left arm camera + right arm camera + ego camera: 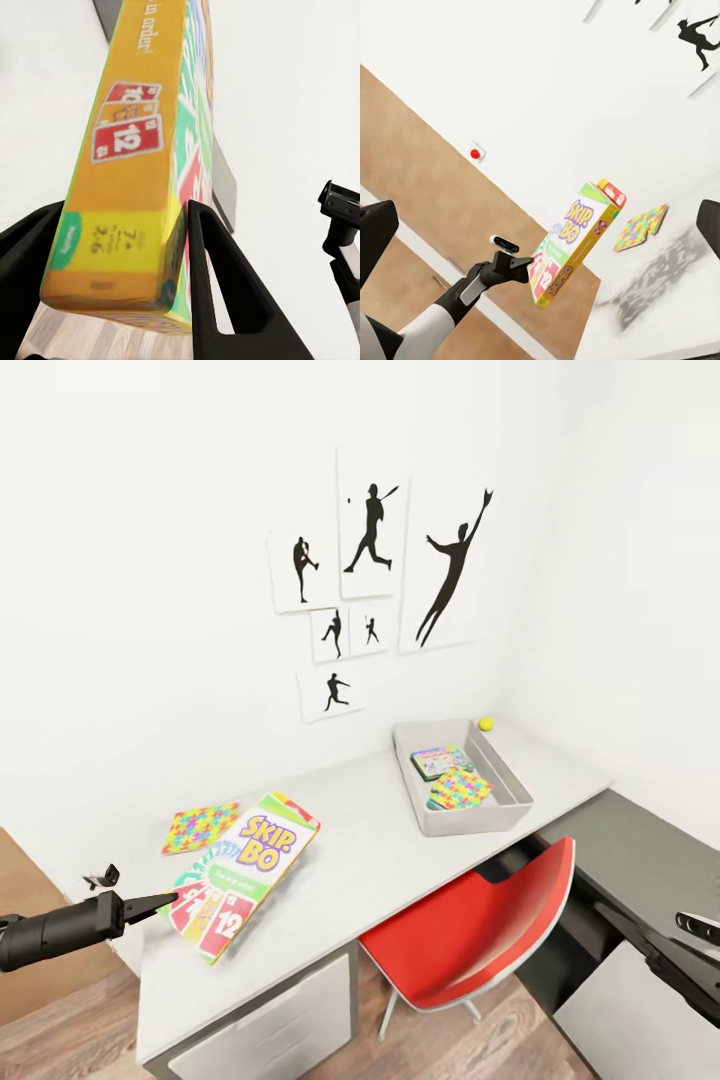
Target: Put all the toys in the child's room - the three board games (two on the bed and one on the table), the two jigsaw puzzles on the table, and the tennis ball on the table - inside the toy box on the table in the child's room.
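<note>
1. My left gripper (178,901) is pinching the near end of the Skip-Bo board game (243,872); in the left wrist view the box's orange edge (120,195) sits squarely between the two black fingers (214,277).
2. The box is tilted, its far end raised above the grey table (360,850), as the right wrist view shows (574,240).
3. Just beyond the held box, one jigsaw puzzle (199,827) lies flat on the table near the wall.
4. The toy box (505,815) stands well apart from my left gripper, toward the table's far right end. Inside it lie another jigsaw puzzle (461,789) and a board game (438,761).
5. The tennis ball (486,724) rests on the table just behind the toy box.
6. My right arm (670,960) shows at the lower right, beside the red chair (480,920); I cannot tell how its fingers stand.
</note>
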You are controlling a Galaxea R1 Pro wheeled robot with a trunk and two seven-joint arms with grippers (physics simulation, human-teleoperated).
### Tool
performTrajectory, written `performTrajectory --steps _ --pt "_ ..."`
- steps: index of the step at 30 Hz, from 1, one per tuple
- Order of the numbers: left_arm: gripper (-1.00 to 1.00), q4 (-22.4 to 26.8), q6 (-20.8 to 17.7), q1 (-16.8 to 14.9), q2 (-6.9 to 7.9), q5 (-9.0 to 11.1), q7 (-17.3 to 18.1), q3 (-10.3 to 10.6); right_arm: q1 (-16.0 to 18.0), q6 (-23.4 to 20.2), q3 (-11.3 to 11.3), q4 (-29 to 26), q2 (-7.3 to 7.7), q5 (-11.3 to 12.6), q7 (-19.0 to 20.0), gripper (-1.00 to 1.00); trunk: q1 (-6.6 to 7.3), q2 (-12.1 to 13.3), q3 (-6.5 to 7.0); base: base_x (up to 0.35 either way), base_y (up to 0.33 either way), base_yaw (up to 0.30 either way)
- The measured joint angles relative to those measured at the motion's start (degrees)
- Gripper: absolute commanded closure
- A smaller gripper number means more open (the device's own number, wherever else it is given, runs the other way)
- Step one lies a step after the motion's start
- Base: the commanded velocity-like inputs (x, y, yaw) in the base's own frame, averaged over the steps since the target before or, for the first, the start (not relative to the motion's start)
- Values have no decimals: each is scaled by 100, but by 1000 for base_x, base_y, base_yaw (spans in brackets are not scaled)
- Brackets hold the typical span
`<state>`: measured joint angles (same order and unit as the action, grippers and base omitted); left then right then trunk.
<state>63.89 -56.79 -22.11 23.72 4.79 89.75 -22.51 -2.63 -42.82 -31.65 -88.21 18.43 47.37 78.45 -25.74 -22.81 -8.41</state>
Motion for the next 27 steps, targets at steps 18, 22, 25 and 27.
performTrajectory --steps 18,22,25,27 --pt "100 0 0 0 1 2 0 0 0 3 0 -6 0 -1 0 -100 0 0 167 0 0 -125" --pt "100 -3 0 0 1 5 0 -3 1 7 0 -8 0 -1 -1 -100 0 0 205 0 0 -112" --pt "100 -6 0 0 0 7 0 -5 0 8 0 -7 0 -2 -2 -100 0 0 232 0 0 -101" --pt "100 -8 0 0 2 8 0 -4 0 8 0 -8 0 -3 -1 -100 0 0 251 0 0 -97"
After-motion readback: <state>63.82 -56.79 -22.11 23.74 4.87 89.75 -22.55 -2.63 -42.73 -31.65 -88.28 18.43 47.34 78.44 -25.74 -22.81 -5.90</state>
